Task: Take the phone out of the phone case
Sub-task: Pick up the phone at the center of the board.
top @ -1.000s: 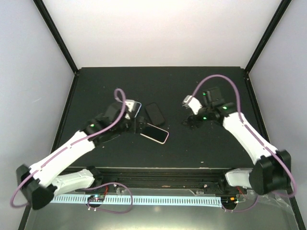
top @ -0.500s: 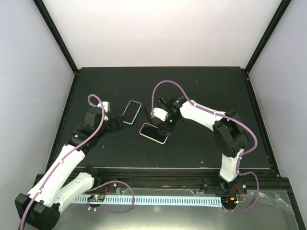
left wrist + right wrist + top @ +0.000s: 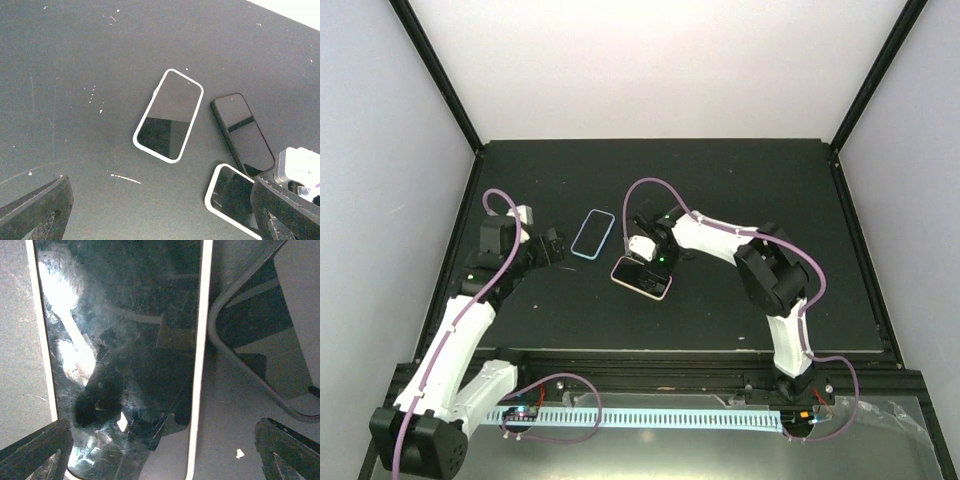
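In the last second the two arms have changed roles. The left end effector (image 3: pixel 160 215), which was closer to the phone case (image 3: pixel 592 233), has pulled back toward the left side of the worktop (image 3: pixel 740 180). It now hangs near the case without touching it, its fingers wide apart and holding nothing. The right end effector (image 3: pixel 161 452) has swung in from the far right and is now low over the phone (image 3: pixel 645 284). Its fingers are also spread, with nothing gripped (in the wrist view one finger shows at each lower corner, and the phone's screen and pale edge fill the space beyond them).

In my judgement this means the separating is done or almost done. The phone lies flat on the worktop, screen up, near the case but apart from it. The right arm seems to come for the phone, perhaps to move it.

The case is the only container here. It lies flat, and the pink-edged phone is not in it. Its inside looks dark and a little shiny, so I cannot say for sure that it is hollow. A plain black phone (image 3: pixel 242 132) lies just beside both; whether it touches the phone I cannot tell.
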You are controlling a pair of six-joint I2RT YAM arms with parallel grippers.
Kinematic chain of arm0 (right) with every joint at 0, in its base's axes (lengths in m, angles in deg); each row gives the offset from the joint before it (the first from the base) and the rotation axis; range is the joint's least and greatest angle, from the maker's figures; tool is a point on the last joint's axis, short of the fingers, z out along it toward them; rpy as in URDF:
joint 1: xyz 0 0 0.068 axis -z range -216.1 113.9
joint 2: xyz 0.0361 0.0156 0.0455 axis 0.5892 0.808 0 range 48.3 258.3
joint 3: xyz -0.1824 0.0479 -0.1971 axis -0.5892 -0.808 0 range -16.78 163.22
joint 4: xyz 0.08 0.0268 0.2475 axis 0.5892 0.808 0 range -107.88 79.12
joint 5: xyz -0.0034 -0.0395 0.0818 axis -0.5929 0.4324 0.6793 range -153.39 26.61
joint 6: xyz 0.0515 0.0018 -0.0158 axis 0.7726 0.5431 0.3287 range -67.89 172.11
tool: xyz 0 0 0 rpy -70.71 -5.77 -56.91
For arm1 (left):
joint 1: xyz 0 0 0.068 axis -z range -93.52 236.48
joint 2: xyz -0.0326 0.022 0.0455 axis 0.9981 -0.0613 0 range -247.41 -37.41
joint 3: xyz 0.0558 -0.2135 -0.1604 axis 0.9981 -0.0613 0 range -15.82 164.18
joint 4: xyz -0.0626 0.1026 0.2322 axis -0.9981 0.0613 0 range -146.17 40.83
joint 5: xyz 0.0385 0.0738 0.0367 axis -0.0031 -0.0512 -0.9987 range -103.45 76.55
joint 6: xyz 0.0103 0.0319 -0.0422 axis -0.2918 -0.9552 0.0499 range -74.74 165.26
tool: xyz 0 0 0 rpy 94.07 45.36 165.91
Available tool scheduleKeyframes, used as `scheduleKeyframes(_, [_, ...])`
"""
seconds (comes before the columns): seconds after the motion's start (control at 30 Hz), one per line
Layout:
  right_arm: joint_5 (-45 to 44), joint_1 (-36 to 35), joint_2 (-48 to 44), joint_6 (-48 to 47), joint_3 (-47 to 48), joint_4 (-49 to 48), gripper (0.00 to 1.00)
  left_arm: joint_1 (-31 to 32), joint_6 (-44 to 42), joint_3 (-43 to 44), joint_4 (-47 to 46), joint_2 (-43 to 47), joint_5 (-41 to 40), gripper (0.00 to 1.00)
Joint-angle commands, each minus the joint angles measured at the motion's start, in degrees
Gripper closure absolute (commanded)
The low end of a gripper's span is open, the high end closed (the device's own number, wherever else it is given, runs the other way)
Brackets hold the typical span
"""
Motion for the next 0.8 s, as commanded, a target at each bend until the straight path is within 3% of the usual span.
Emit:
scheduleKeyframes(0.0, [1.02, -2.22, -0.01, 1.63, 0.56, 2.36, 0.00, -3.12, -0.25, -0.27, -2.42, -0.54, 5.07, 0.01])
scheduleKeyframes(0.23, [1.91, -4.56, 1.66, 3.12, 0.02, 2.47, 0.00, -3.53, -0.57, -0.44, -2.30, -0.81, 5.73, 0.01])
scheduleKeyframes(0.53, [-11.53, -7.69, 3.34, 10.92, -2.75, -3.64, 0.00, -3.62, -0.55, -0.47, -2.23, -0.92, 5.60, 0.01])
scheduleKeyframes(0.6, [-11.11, -7.94, 3.82, 11.75, -2.81, -3.66, 0.03, -3.63, -0.58, -0.47, -2.25, -1.01, 5.58, 0.01])
scheduleKeyframes(0.77, [-7.86, -7.90, 2.73, 12.84, -3.61, -3.57, 0.24, -3.65, -0.56, -0.51, -2.21, -1.34, 5.40, 0.01])
